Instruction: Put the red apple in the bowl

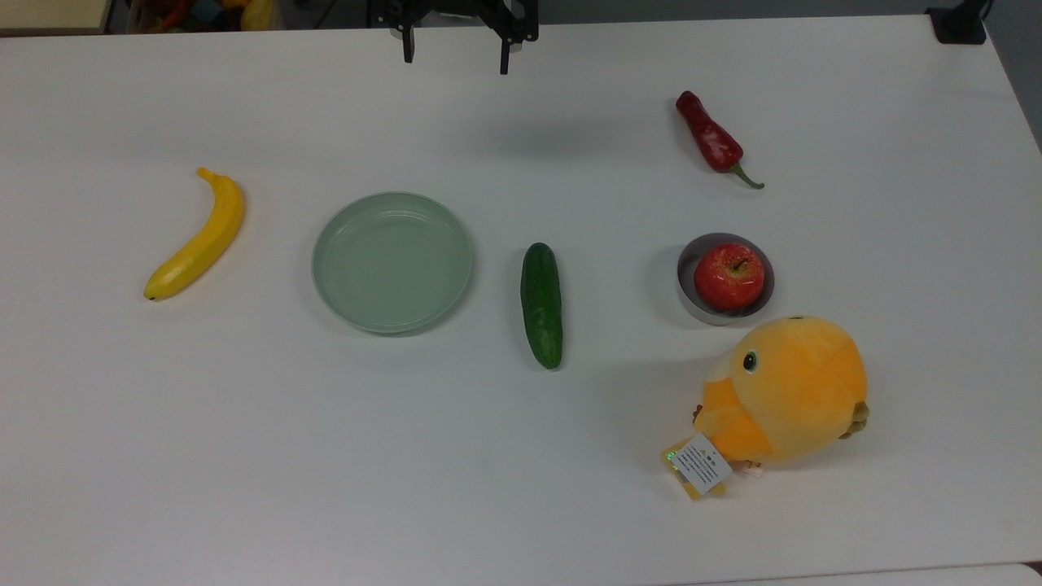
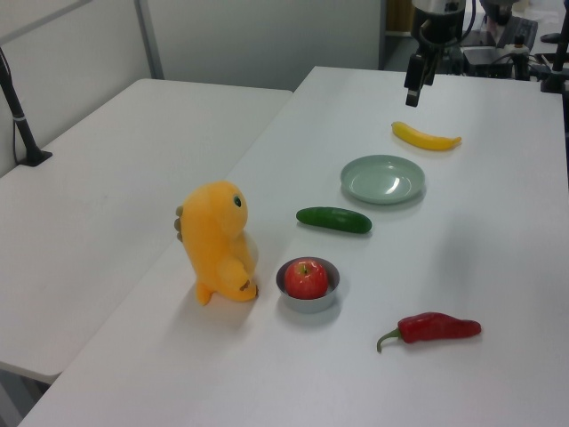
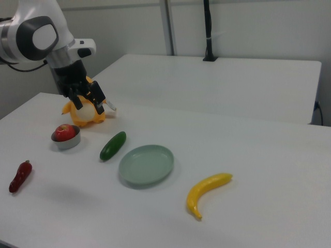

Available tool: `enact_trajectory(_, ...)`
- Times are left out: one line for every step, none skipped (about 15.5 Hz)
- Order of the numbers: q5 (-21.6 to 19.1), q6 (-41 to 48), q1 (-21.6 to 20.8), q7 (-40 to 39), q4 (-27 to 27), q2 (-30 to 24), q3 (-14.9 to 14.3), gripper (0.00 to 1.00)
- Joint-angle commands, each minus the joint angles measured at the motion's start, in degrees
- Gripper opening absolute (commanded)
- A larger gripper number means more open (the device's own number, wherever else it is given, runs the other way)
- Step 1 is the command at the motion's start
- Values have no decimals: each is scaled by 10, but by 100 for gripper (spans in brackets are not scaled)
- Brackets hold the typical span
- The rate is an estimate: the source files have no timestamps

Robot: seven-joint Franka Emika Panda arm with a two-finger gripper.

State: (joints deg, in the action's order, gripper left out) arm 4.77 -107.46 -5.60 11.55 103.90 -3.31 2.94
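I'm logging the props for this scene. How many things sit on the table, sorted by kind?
Fruit: 2, the red apple and the banana
Vegetables: 2, the cucumber and the red chili pepper
Dishes: 2, the bowl holding the apple, and the green plate
Soft toys: 1, the orange plush
Total: 7

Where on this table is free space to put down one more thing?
Free: the wide strip of table below the banana, plate and cucumber in the top view. Crowded: around the bowl, between plush toy and chili pepper.
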Motion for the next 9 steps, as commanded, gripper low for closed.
enact_trajectory(-11, 12, -6, -12, -1, -4, -3, 100)
enact_trajectory(-18, 8, -6, -11, -1, -4, -4, 100)
enact_trajectory(-35, 6, -7, -11, -2, -3, -10, 100)
enact_trajectory(-55, 5, -9, -13, -4, -5, -21, 100)
enact_trajectory(-68, 6, -11, -14, -6, -7, -30, 100)
enact_trajectory(-71, 6, -12, -14, -6, -9, -35, 100)
enact_trajectory(-71, 6, -17, -15, -6, -9, -35, 100)
enact_trajectory(-70, 4, -17, -16, -6, -7, -35, 100)
enact_trajectory(-67, 4, -17, -17, -6, -6, -35, 100)
